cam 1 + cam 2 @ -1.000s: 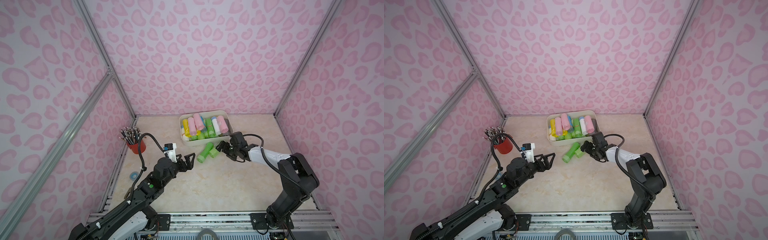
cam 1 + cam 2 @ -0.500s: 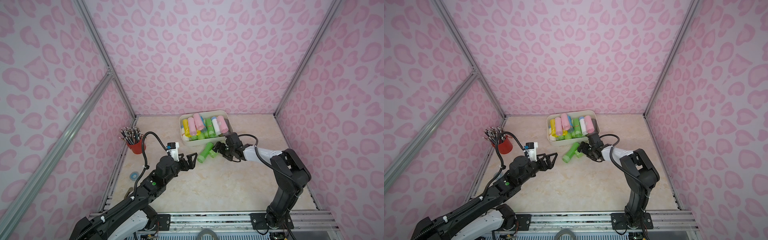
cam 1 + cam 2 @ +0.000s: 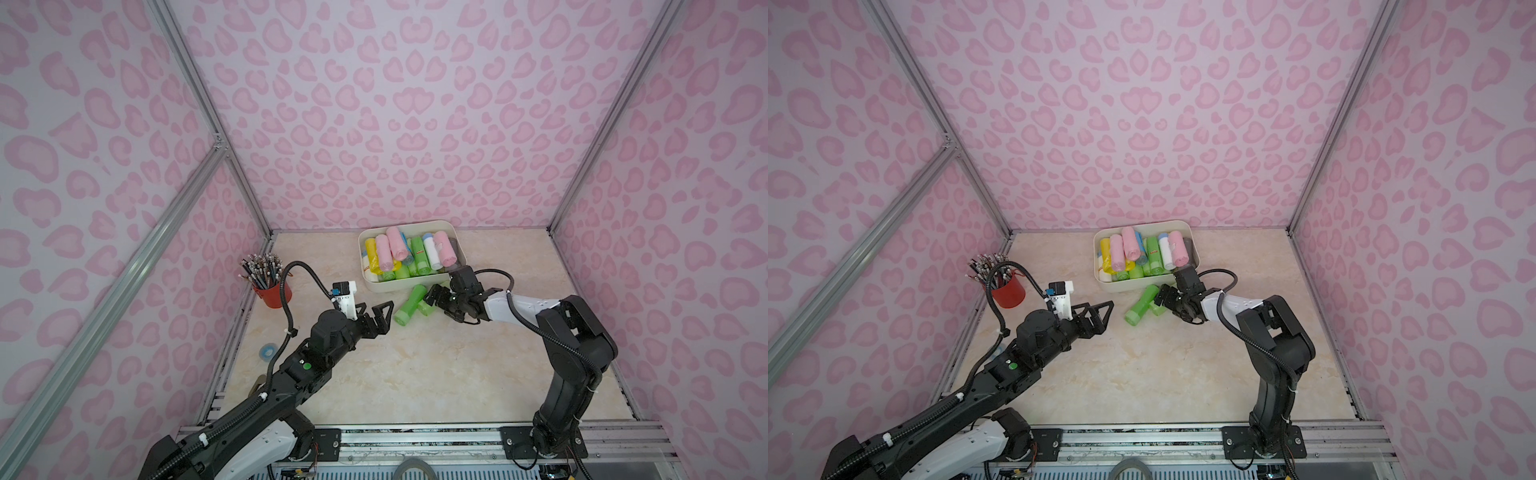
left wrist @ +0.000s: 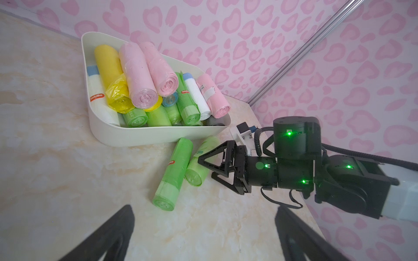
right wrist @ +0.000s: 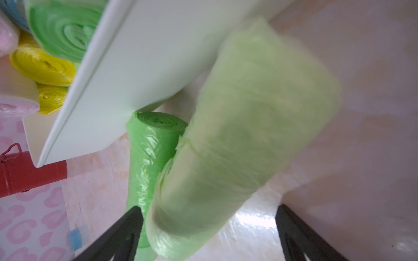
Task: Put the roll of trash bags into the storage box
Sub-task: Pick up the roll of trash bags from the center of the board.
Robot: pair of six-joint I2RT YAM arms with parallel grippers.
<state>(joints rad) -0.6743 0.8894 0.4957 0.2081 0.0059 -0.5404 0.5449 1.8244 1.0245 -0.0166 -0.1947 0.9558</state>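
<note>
nearest, the left gripper [image 3: 376, 308] hangs over the bare tabletop with jaws spread and empty, a little farther forward than a second ago but short of the rolls. beyond it, two rolls lie side by side on the tabletop just outside the front wall of the storage box [image 3: 405, 286]: a bright green roll [image 3: 408, 304] and a shorter pale green roll [image 4: 200, 162]. the main change is at the right gripper [image 3: 439, 299]: over the last second it has slid in from the side, and its jaws, wide apart, now straddle the pale green roll. whether the pads touch it cannot be told. neither roll has shifted. judged from this, the approach is complete and closing is the step due, then a lift over the near wall. farthest, the box is already heaped with rolls, so a release would likely land on the pile.
</note>
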